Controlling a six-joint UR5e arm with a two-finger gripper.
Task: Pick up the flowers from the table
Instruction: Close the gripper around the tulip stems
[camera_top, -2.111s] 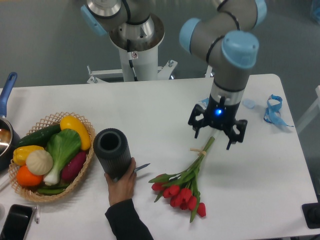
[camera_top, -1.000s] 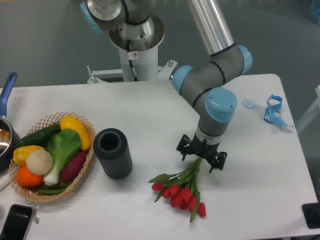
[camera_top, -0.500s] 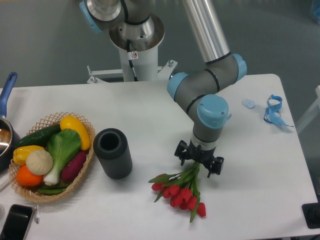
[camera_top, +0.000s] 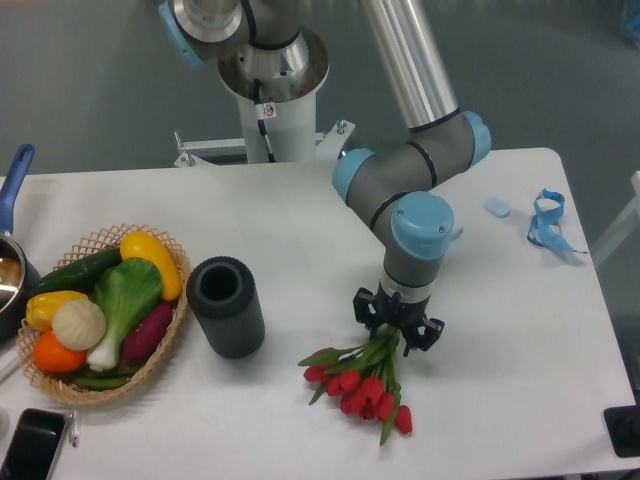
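- Fixed camera, looking down on a white tabletop (camera_top: 300, 210).
- Near the front edge, right of centre: the flowers (camera_top: 362, 382), lying flat on the tabletop, red heads toward the front, green stems running up and back under the end effector.
- Directly over the stem end: the end effector (camera_top: 397, 324), pointing straight down, fingers drawn in close on either side of the stems; pinching them or merely beside them, cannot tell from this angle.
- Above it: grey arm (camera_top: 410, 190) with light-blue joint caps, reaching down from the top of the picture.
- Left of the flowers, apart from them: a dark cylinder (camera_top: 225, 305) standing upright, hollow top showing.
- Further left: a wicker basket (camera_top: 165, 335) with a yellow pepper, a green leafy vegetable with a white stalk, an orange, a purple piece and a pale round one.
- At the far left edge: a pot (camera_top: 10, 270) with a blue handle, partly cut off.
- At the front left corner: a black phone (camera_top: 30, 445).
- At the right rear: blue ribbon scraps (camera_top: 545, 222), well apart from the flowers.
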